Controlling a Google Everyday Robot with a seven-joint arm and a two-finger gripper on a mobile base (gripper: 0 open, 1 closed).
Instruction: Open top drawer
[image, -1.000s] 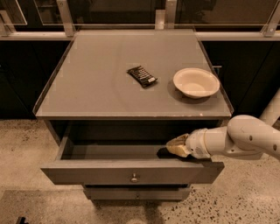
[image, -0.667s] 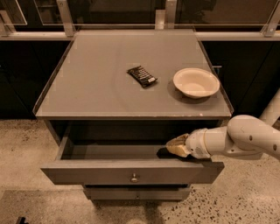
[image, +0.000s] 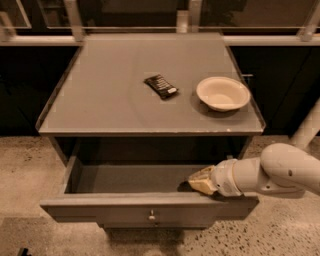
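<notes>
top drawer stands well out below worktop, reads open | hand inside its right end, just behind front panel, probably placed there to drag it outward | grip state: shut | front and knob face camera, long axis left-right
</notes>
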